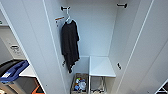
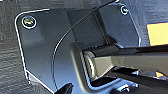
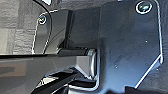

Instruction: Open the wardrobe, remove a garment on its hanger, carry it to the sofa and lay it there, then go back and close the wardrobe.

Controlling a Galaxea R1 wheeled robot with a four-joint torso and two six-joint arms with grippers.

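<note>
Inside the open wardrobe (image 1: 100,30), a black shirt (image 1: 70,46) hangs on a white hanger (image 1: 68,18) from a dark peg (image 1: 65,8) near the left wall. Another dark peg (image 1: 122,5) sticks out high on the right side. Both white doors (image 1: 32,50) stand wide open. Low down sits a white shelf (image 1: 101,66), and beside it a small basket (image 1: 79,83) holds colourful bits. A blue thing (image 1: 13,71) lies far left, outside the wardrobe. The red jacket cannot be found here. Both wrist views show dark robot plates over grey floor (image 2: 10,75); each pincer is released.
</note>
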